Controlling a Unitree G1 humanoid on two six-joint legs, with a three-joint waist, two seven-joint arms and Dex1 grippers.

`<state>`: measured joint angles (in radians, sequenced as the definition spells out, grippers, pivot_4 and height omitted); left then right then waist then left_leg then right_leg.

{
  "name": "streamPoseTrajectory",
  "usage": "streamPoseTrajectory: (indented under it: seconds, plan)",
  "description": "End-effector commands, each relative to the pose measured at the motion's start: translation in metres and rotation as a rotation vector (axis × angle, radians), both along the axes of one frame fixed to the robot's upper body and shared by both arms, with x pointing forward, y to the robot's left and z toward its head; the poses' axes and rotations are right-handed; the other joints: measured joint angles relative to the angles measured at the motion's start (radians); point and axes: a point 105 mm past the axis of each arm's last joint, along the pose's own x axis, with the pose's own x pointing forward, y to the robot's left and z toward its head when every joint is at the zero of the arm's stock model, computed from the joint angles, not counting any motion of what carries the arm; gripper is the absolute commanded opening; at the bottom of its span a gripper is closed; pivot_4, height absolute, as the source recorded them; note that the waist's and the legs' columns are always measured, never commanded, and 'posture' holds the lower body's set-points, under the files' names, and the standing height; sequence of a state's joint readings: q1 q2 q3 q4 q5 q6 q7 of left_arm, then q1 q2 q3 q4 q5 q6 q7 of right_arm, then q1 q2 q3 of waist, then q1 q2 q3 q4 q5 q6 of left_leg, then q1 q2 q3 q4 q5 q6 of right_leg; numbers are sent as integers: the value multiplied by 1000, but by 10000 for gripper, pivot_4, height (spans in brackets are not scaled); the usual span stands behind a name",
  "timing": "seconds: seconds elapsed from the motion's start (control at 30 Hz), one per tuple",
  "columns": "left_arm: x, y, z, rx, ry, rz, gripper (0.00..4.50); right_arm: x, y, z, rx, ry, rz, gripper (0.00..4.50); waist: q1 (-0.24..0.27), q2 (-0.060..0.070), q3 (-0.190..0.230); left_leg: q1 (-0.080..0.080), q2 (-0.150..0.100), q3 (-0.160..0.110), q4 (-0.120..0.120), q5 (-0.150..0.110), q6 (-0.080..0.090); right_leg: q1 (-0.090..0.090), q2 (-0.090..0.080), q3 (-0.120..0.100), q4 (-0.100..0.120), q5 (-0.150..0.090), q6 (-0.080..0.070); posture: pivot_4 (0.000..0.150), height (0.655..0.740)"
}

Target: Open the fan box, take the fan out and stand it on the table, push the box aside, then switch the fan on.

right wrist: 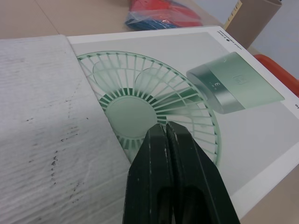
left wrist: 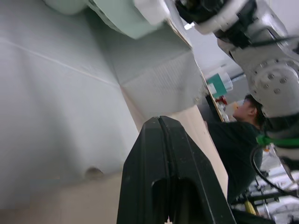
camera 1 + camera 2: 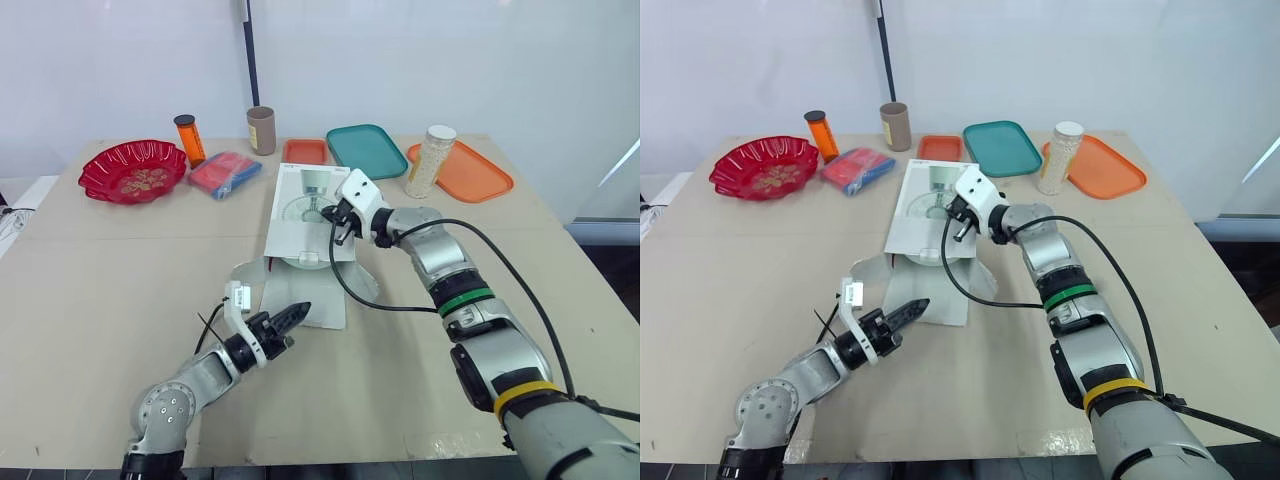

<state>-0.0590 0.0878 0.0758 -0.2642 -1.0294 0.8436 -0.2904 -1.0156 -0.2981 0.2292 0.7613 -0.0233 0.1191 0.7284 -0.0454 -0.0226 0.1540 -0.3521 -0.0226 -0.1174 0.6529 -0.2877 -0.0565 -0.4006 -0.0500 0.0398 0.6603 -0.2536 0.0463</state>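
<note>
the fan box (image 3: 305, 215) lies flat near the middle of the desk (image 3: 110, 280), its printed top face up (a pale green fan is pictured on it). its near end is open, with the flaps (image 3: 322, 300) spread on the desk towards the robot. something pale and rounded, seemingly the fan (image 3: 303, 262), shows in that opening, inside the box.

the right pincer (image 3: 342, 232) is over the near right part of the box's top, its two black fingers pressed together and pinching nothing; whether the tips touch the cardboard i cannot tell. the left pincer (image 3: 298, 311) is low over the desk with its fingers pressed together too, tips pointing at the box and lying over the near flap.

along the far side of the desk are a red bowl (image 3: 132, 171), an orange bottle (image 3: 189, 139), a blue and red packet (image 3: 225, 174), a brown cup (image 3: 261, 130), a small orange tray (image 3: 305, 151), a teal tray (image 3: 366, 150) and a larger orange tray (image 3: 475, 175) with a jar (image 3: 431, 161) of pale grains at its near left corner. a person (image 2: 233, 135) in dark clothes shows beyond the desk in the left wrist view.
</note>
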Motion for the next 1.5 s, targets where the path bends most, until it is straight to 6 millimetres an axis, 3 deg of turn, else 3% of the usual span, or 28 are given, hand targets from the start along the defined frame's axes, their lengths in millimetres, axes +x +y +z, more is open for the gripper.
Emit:
streamPoseTrajectory:
  seconds: [0.03,0.17,0.2,0.33,0.37,0.83,1.5]
  plan:
    - [4,-3,14,-126,-18,22,2619,2,-11,-22,-60,68,-34,108,0,0,0,0,0,0,0,0,0,0,0,0,0,0,0,1500,7400]
    - [10,-6,15,-176,-2,50,13980,4,-13,-23,-69,69,-39,0,0,0,0,0,0,0,0,0,0,0,0,0,-1,0,0,1500,7400]
    - [13,-7,14,-186,6,61,19092,4,-13,-24,-70,69,-40,0,0,0,0,0,0,0,0,0,0,0,0,0,-1,0,1,1500,7400]
    - [23,-16,8,-209,39,57,30329,5,-12,-24,-72,69,-37,0,0,0,0,0,0,0,0,0,0,1,0,0,-2,0,1,1500,7400]
    - [25,-17,7,-205,41,61,34876,5,-12,-23,-74,68,-36,0,0,0,0,0,0,0,0,0,0,1,0,0,-2,1,1,1500,7400]
    - [47,-31,-2,-264,87,90,34876,6,-16,-18,-89,54,-31,0,1,0,0,0,0,-1,0,0,0,2,1,0,-5,1,2,1500,7400]
    - [61,-49,22,-330,45,59,34876,6,-14,-19,-90,53,-27,0,1,0,0,-2,0,-1,0,1,-1,2,1,0,-8,2,3,1500,7400]
